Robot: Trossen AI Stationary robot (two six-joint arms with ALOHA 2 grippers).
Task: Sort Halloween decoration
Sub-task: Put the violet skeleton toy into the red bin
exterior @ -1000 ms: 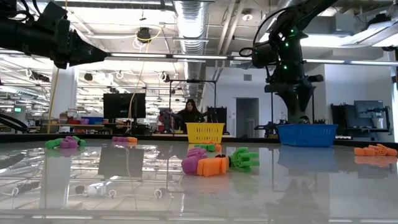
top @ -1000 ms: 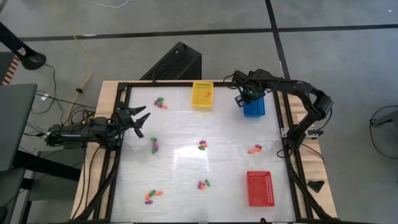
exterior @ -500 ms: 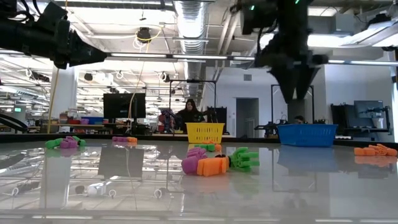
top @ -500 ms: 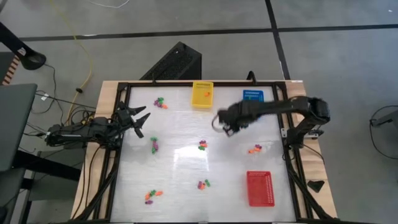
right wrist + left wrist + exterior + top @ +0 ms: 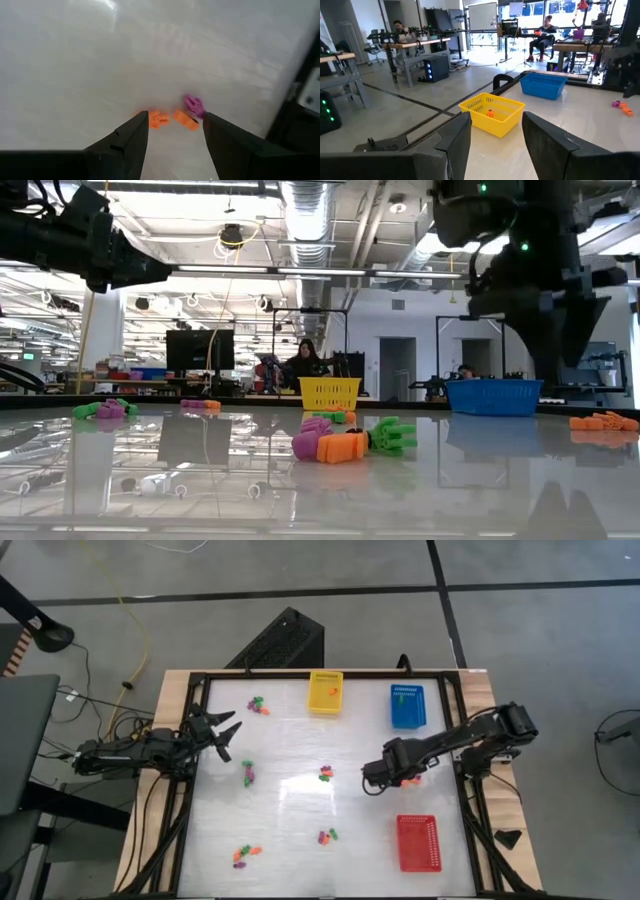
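Halloween decoration lies beneath the right gripper, spread empty on its low outstretched arm.

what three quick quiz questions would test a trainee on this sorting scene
1. True or false: the right pincer is open above orange and purple trinkets.
2. Which basket holds an orange trinket? A) yellow basket B) blue basket C) red basket
3. Fill in: the left pincer waits, open, at the table's ____ edge in the high view.

Key: 1 true; 2 A; 3 left.
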